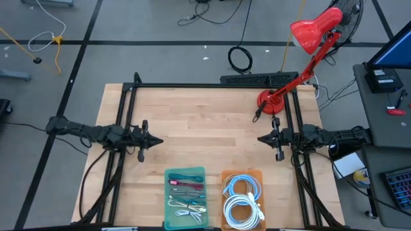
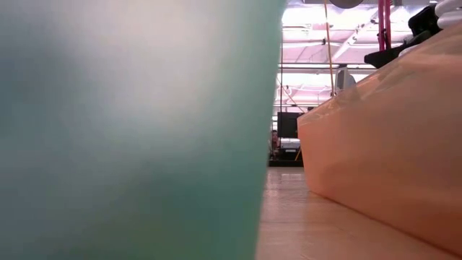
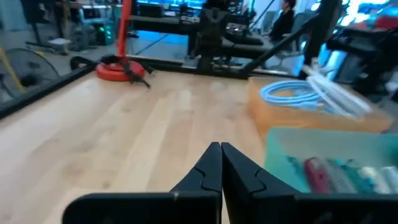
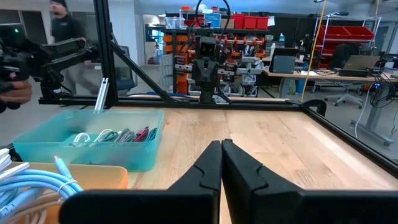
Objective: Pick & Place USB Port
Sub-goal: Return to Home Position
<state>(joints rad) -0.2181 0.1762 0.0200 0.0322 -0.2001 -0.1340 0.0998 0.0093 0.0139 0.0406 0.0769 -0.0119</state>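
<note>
Left of the green bin (image 1: 186, 172), farther up the counter (image 1: 205, 122): left jaws, pressed together. Right, past the orange bin (image 1: 243, 173): right jaws, likewise.

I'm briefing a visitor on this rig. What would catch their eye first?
The red desk lamp at the table's far right corner stands out first. Next, the green bin and orange bin sit side by side at the near edge, holding cables. The left gripper and right gripper hang at opposite sides, fingers shut.
</note>
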